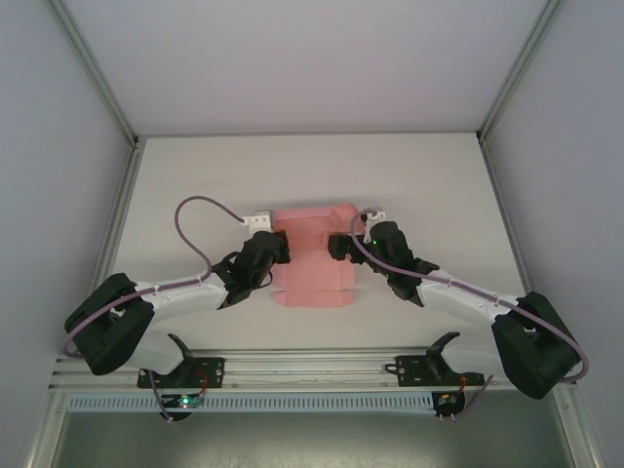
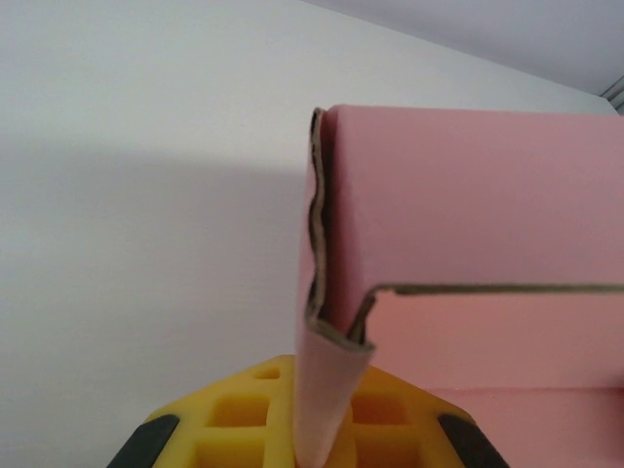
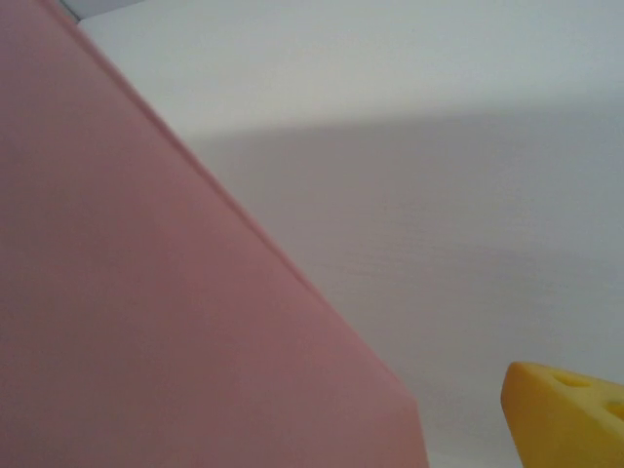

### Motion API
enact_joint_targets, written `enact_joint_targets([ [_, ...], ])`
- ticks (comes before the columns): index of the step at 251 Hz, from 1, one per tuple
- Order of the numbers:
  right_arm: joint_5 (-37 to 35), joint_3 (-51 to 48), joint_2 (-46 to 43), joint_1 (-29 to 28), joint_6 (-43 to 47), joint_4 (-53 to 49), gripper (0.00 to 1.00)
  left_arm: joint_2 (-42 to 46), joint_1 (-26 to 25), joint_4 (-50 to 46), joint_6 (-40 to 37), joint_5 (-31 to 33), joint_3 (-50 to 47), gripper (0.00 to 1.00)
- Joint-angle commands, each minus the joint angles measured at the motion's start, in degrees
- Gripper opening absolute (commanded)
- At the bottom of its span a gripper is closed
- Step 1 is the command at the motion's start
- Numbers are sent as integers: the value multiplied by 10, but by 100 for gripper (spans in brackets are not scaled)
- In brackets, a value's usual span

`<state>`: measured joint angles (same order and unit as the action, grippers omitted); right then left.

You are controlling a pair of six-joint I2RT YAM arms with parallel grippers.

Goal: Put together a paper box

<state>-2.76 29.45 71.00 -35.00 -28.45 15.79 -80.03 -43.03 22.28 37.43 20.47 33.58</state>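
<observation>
The paper box (image 1: pixel 310 261) lies in the middle of the desk (image 1: pixel 195 190), between the two arms. It is only partly formed. In the left wrist view one pink wall stands upright, its raw edge wavy and not straight, and a second card edge runs off to the right from its foot.

The left fingers (image 2: pixel 229 417) are clamped together on a narrow flap at that corner, and the flap bends as it passes down between the yellow pads. The right fingers (image 3: pixel 565 411) stand wide apart at the box's other side, next to a broad pink panel (image 3: pixel 146 292). We cannot tell from that close, blurred view whether the panel lies between them or just beside them.

The main risk we see is at the pinched flap. The card is thin and already buckled at the corner, so a pull off the fold line could crease it in the wrong place or tear it at the cut.

With only one side gripped, any push from the right could also slide or turn the whole box on the smooth desk and undo the standing wall.

If the right fingers close without the panel properly between them, they could flatten it inward. The half-raised walls would likely spring back if the left fingers let go too early.
</observation>
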Motion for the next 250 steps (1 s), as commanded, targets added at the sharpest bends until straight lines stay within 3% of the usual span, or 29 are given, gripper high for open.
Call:
enact_joint_targets([
  [1,-77,19,4,-25,25,-34,98,5,-7,44,24,-6,6,0],
  [72,-78,11,-111,-18,71,-106,98,-3,-2,-23,5,48,19,0],
  [140,-19,43,-249,78,118,-220,98,4,19,-70,-18,36,35,0],
  [190,152,85,-225,204,133,-201,98,22,28,-103,-35,12,39,0],
  [216,293,96,-169,279,121,-158,95,33,28,-103,-43,-13,35,0],
  [250,428,111,-100,293,163,-123,90,47,29,-105,-46,-30,28,0],
])
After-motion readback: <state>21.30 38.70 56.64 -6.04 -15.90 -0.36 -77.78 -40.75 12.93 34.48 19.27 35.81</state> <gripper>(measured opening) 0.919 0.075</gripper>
